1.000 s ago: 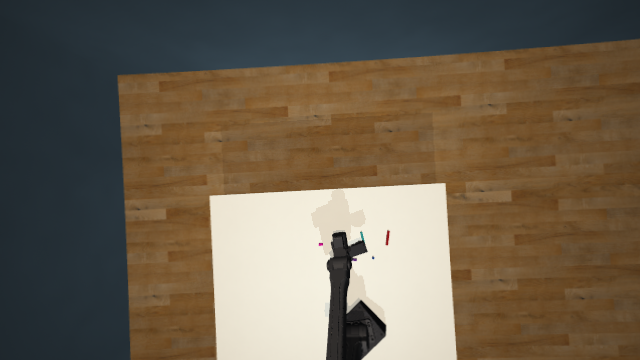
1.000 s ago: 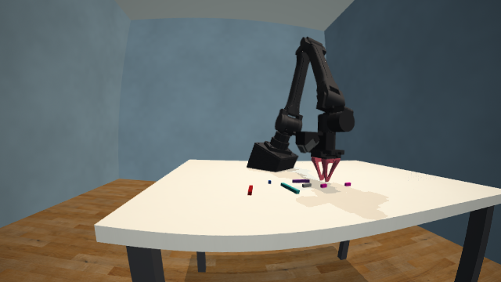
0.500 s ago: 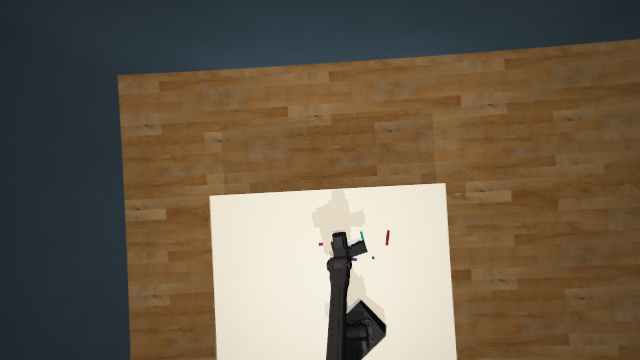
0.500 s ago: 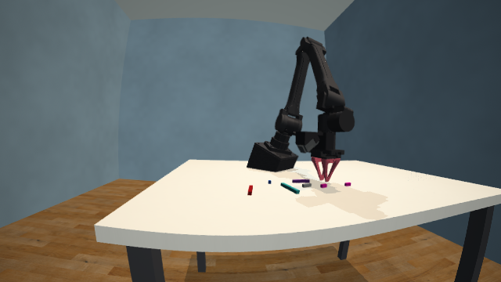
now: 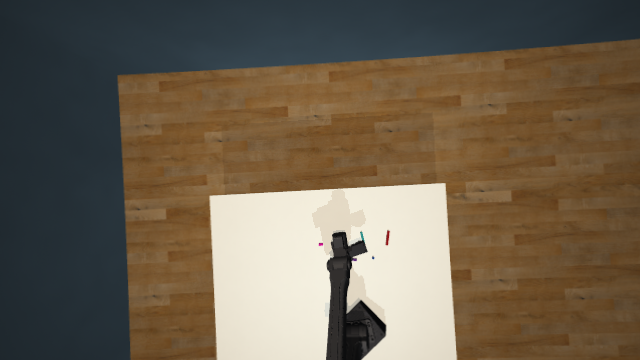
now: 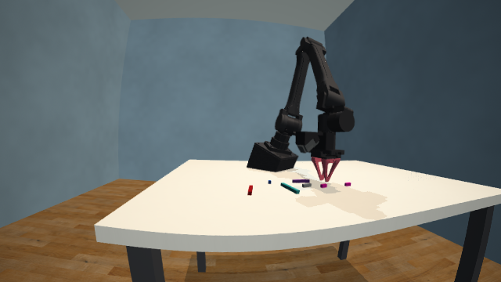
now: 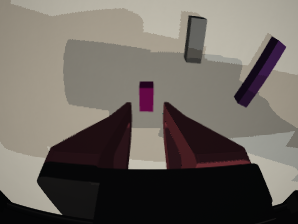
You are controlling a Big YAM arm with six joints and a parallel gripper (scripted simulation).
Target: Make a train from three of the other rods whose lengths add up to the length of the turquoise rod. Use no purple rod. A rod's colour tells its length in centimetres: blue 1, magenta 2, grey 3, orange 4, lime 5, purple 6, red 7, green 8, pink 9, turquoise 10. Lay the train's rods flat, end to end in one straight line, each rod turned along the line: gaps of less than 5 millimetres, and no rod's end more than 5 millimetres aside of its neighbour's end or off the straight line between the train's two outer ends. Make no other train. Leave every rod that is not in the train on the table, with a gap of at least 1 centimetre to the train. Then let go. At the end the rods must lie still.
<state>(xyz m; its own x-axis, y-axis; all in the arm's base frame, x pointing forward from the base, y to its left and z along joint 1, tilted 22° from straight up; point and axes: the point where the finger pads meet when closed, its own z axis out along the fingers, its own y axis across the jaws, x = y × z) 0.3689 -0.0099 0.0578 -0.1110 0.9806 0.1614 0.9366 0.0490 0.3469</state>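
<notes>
1 small, blocky magenta rod (image 6: 323, 186) (image 7: 146, 97) below a slightly open, unladen end effector (image 6: 324, 180) (image 7: 147, 110).

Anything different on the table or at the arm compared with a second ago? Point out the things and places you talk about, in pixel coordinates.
Nothing visibly changed. The arm (image 5: 338, 295) (image 6: 326, 78) stands the same; the gripper (image 6: 324, 180) (image 7: 147, 110) hovers over the same magenta rod (image 6: 323, 186) (image 7: 146, 99), nothing taken or let go. The other rods in view stayed put.
</notes>
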